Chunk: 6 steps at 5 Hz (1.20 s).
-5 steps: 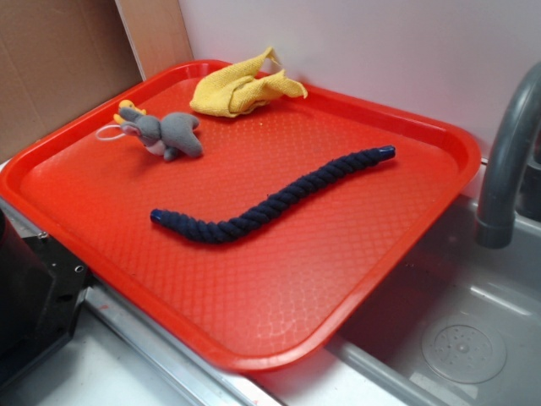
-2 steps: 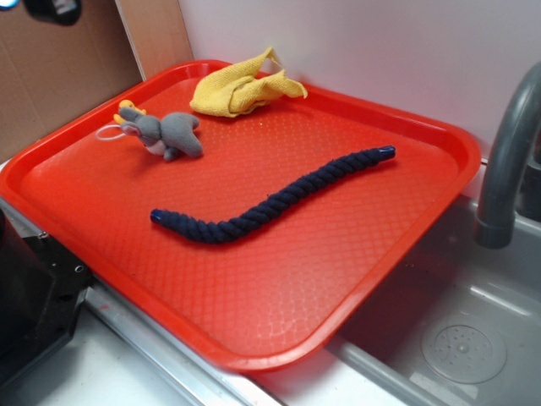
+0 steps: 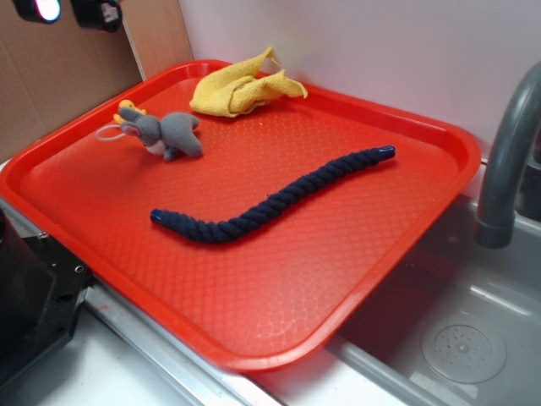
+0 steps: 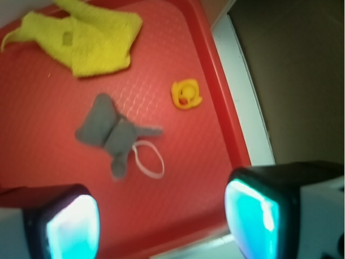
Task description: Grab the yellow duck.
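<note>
The yellow duck (image 4: 186, 94) is tiny, with an orange beak, and lies on the red tray (image 4: 178, 178) near its rim. In the exterior view only a bit of the duck (image 3: 127, 107) shows behind the grey plush mouse (image 3: 165, 133). My gripper (image 4: 161, 224) is open and empty, high above the tray's edge, with the duck well ahead of the fingertips. In the exterior view the gripper (image 3: 72, 10) shows at the top left corner, above the tray's left side.
A yellow cloth rag (image 3: 241, 87) lies at the tray's far edge. A dark blue rope (image 3: 270, 199) crosses the tray (image 3: 279, 304). The grey plush mouse (image 4: 108, 132) with a white loop lies beside the duck. A grey faucet (image 3: 507, 152) and sink stand right. A cardboard wall is left.
My gripper has come into the exterior view at the top left corner and moved a little to the right. The objects on the tray have not moved.
</note>
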Motion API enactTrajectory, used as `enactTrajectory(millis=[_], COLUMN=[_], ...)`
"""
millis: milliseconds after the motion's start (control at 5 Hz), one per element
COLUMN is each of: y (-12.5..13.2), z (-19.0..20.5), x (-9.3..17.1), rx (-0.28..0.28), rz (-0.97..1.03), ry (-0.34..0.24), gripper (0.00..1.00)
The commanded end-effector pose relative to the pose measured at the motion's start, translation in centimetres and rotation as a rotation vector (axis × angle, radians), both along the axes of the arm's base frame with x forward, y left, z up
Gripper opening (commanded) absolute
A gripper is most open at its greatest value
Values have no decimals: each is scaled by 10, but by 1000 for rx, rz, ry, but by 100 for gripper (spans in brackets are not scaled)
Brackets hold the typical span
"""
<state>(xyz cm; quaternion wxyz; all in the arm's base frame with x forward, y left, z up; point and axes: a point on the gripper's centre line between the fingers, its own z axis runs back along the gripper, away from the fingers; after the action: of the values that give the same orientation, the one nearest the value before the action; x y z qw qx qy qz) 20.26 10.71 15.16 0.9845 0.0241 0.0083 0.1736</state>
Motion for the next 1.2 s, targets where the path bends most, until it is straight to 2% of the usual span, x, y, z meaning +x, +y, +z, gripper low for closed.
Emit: enactTrajectory(millis=[0, 200, 400, 600, 800, 1000], y=[18, 27, 41, 56, 63, 65], z=[-5, -14, -23, -42, -61, -90], x=[14, 13, 19, 29, 26, 28], rx=[103, 134, 150, 17, 44, 9], rz=[498, 748, 1002, 1060, 1036, 1021], ry=[-84, -105, -173, -277, -322, -261], gripper=[100, 100, 100, 100, 100, 100])
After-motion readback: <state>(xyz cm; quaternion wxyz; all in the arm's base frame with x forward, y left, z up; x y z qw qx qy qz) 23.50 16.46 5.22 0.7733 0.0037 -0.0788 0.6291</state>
